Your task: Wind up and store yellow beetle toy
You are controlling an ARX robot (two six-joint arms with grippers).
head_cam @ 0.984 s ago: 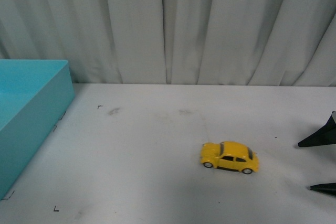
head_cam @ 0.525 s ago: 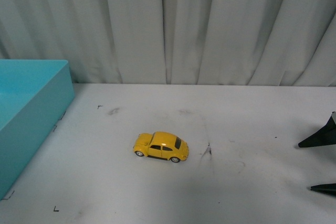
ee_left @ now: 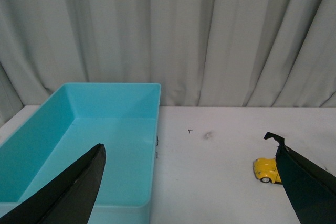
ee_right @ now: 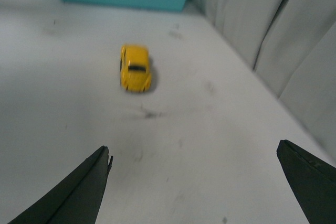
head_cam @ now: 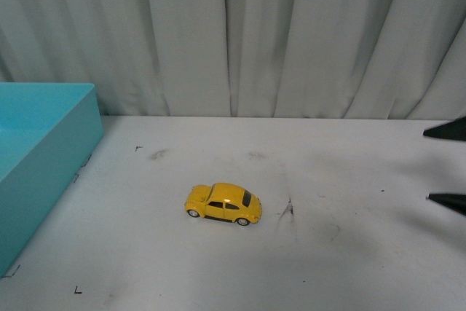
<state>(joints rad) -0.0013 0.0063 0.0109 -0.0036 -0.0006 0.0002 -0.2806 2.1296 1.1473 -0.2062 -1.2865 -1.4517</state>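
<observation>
Looks light and slick: yellow beetle toy [head_cam: 223, 204] near mid-table [head_cam: 349, 267], best pinched across the doors, not the rounded roof. Left hand [ee_left: 184, 142] and right hand [head_cam: 427, 165] gaping wide, empty.

The table [head_cam: 349, 172] is viewed from the robot's body in the front view, angled down toward the curtain [head_cam: 291, 34]. The left wrist view is aimed past the wide-spread left gripper [ee_left: 185, 142] over the teal bin [ee_left: 110, 84]; the right wrist view is held low, blurred. The yellow beetle toy [head_cam: 223, 204] and bin are shared by all three.
</observation>
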